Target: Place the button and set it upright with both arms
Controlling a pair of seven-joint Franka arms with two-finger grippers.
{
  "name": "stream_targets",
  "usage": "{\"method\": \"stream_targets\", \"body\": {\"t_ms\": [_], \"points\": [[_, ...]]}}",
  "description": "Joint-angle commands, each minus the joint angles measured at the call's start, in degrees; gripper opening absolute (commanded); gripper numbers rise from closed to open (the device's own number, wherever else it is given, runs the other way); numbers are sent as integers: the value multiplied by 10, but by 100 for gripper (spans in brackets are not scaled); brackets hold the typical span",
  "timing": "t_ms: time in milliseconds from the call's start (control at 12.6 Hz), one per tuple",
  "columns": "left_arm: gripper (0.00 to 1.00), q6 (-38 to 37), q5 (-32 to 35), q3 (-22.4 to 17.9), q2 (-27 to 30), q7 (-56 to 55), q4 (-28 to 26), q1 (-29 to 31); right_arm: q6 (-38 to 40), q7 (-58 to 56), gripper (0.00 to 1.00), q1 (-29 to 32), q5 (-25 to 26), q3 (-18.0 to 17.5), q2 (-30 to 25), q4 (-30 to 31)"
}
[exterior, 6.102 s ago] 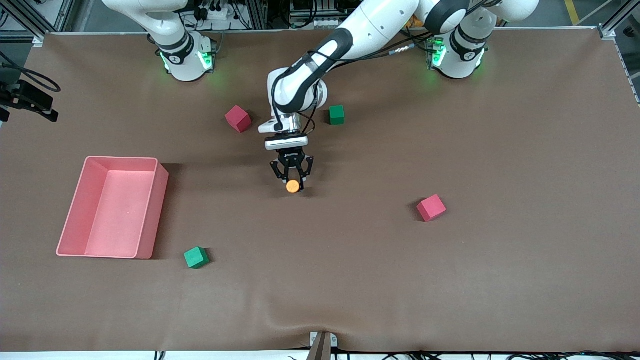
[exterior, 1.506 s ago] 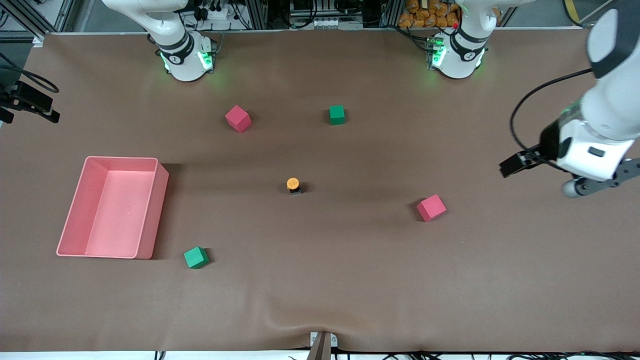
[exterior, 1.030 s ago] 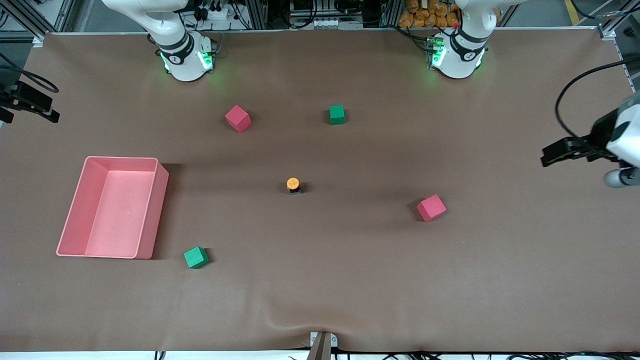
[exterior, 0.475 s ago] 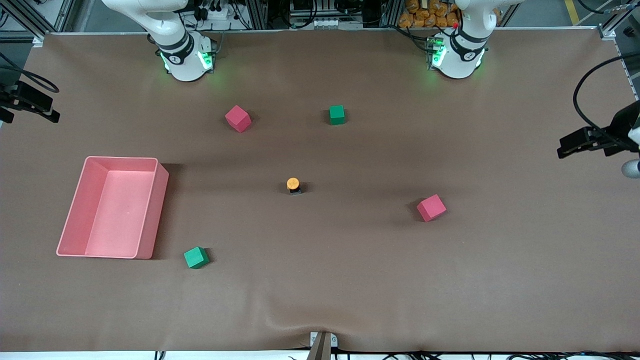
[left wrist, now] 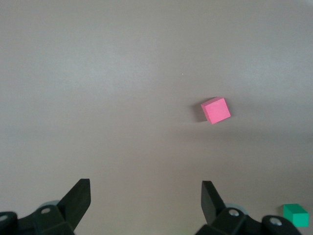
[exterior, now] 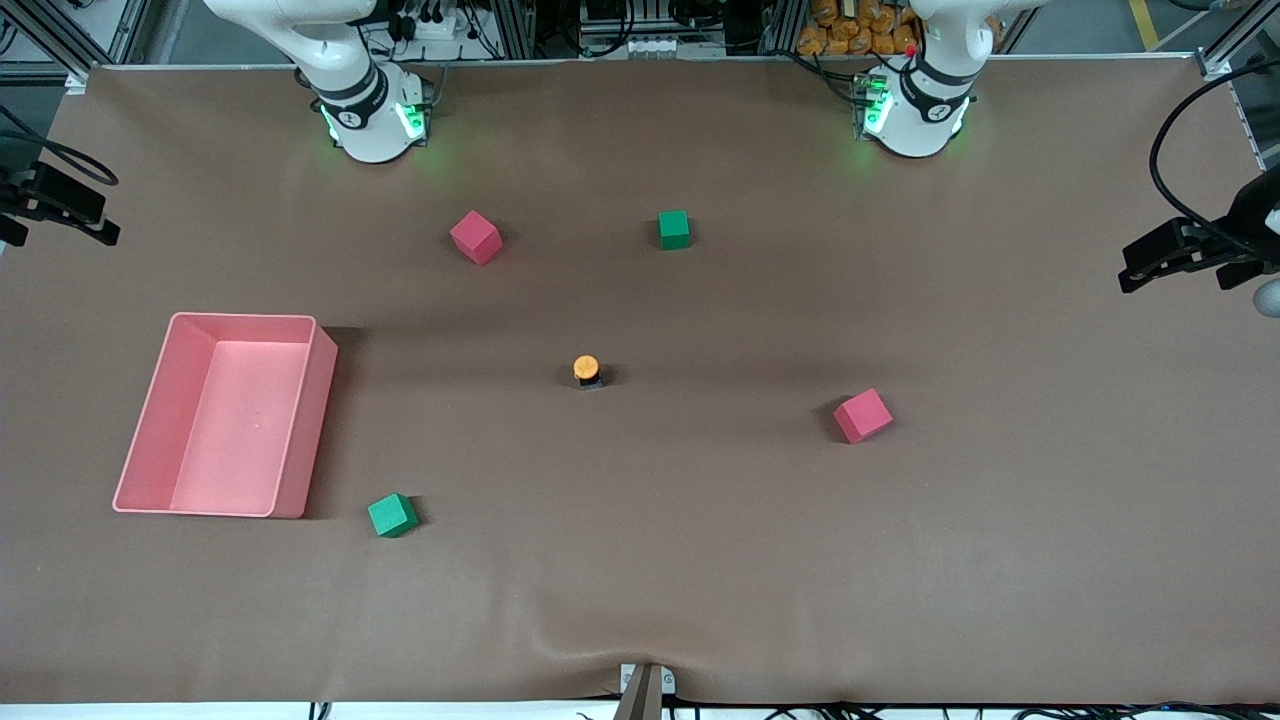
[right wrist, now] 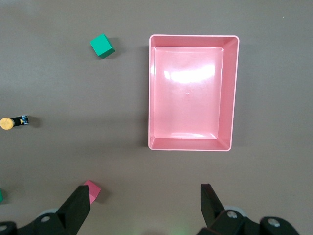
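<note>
From my remote station, I see the button (exterior: 587,371) standing upright on the brown worktop (exterior: 700,560), orange cap up, near the middle and free of both arms. I take it as my landmark. A pink tray (exterior: 222,415) sits well apart from the button toward the right arm's end. One red cube (exterior: 475,237) and one green cube (exterior: 674,229) lie farther from the front camera than the button; a second red cube (exterior: 862,415) lies toward the left arm's end and a second green cube (exterior: 392,515) lies nearer the camera. In its wrist view, my left end effector (left wrist: 145,198) hangs with fingers spread wide over bare worktop, at the left arm's end, far from the button. My right end effector (right wrist: 145,198), fingers likewise spread, waits high over the tray's end of the worktop.
</note>
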State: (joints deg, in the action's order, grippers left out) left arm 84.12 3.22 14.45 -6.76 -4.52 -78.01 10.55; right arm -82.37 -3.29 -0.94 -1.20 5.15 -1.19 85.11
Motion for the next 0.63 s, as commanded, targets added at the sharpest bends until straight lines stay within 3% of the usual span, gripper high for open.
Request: {"method": "stream_targets", "body": {"t_ms": [0,158,396,555], "points": [[100,-4,-2,1,17,15,-12,3,8,0,100,-2,-3,2,4,-11],[100,-7,-4,-12,40,16,-28,-18,8,0,100,-1,-3,2,4,-11],[100,-8,-5,-107,89,6,-86,-104,8,0,100,-1,-3,2,4,-11],[100,0,-8,-113,106,8,-111,-105,8,0,100,-1,-3,2,4,-11]]}}
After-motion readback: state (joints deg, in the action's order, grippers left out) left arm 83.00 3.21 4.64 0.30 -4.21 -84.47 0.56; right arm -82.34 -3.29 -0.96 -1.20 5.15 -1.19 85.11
